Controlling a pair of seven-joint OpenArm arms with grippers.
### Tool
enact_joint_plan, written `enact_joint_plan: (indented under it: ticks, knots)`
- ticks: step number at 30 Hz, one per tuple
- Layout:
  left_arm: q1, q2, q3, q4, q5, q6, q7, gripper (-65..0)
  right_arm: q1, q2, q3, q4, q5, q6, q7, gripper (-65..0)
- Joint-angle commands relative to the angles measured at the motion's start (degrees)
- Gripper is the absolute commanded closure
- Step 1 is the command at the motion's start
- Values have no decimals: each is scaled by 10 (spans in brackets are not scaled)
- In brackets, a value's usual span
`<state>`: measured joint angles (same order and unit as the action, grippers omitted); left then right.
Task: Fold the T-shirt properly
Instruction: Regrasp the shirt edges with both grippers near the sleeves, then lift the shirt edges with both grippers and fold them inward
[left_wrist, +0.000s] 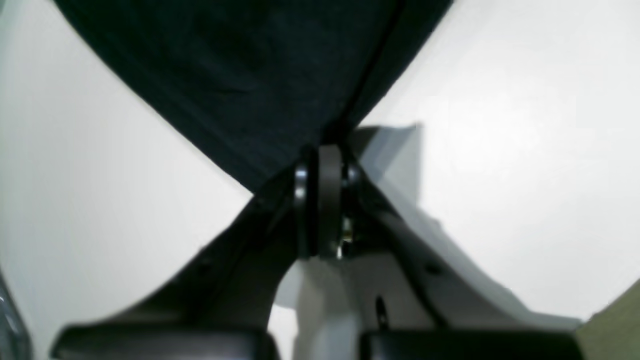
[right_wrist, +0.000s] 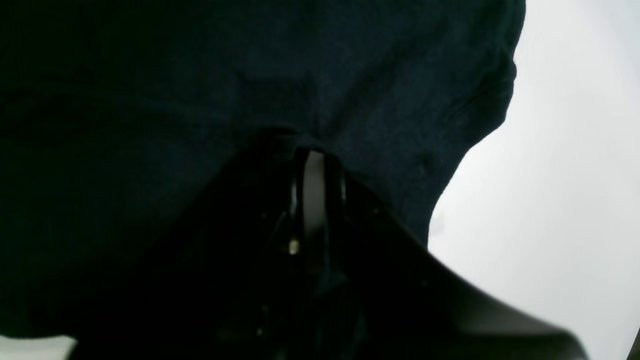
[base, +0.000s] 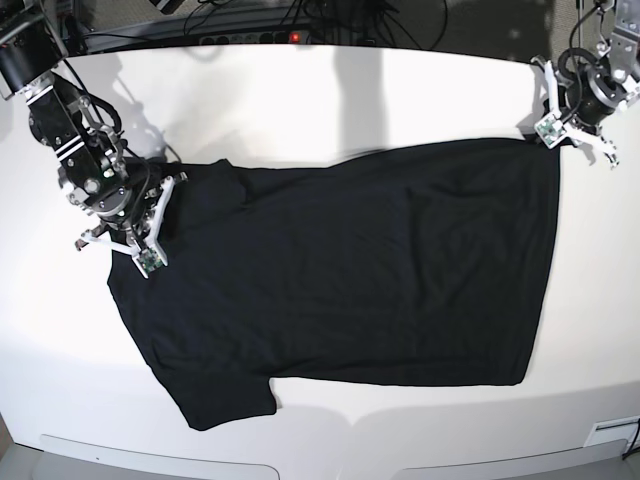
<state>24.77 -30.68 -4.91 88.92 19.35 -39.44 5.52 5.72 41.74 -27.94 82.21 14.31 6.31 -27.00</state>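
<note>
The black T-shirt (base: 370, 270) is held up by its far side over the white table (base: 300, 100), plain side up, collar end to the left and hem to the right. No print shows. My left gripper (base: 553, 138) is at the shirt's far right hem corner. In the left wrist view it (left_wrist: 327, 152) is shut on a corner of the black cloth (left_wrist: 240, 75). My right gripper (base: 160, 225) is at the shirt's far left shoulder. In the right wrist view it (right_wrist: 310, 150) is shut on bunched black cloth (right_wrist: 200, 75).
A power strip with cables (base: 250, 38) runs along the table's back edge. The table's front edge (base: 300, 455) lies just below the near sleeve (base: 225, 400). Bare white table surrounds the shirt on all sides.
</note>
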Motion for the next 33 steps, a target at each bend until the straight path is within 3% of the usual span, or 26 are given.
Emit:
enact_joint_plan:
  ticks: [1, 4, 7, 13, 19, 30, 33]
  knots:
    - [7, -13, -4, 14, -23, -6, 6, 0, 12, 10, 5, 7, -1, -3, 8, 0]
    - [11, -34, -7, 50, -115, 8, 14, 0, 12, 11, 5, 7, -2, -3, 6, 0]
    - [-1, -48, -20, 68, -194, 71, 28, 0, 12, 11, 5, 7, -1, -3, 6, 0]
    - [-53, -47, -30, 67, -270, 109, 70, 0, 12, 11, 5, 7, -2, -3, 6, 0]
    - [-84, -43, -30, 65, -274, 140, 99, 0, 12, 11, 5, 7, -1, -2, 6, 0]
    - [-103, -33, -29, 62, -269, 140, 71, 0, 47, 11, 5, 7, 0, -4, 1, 0]
    - [-125, -26, -29, 48, -269, 140, 80, 0, 61, 11, 5, 7, 26, -3, -5, 0]
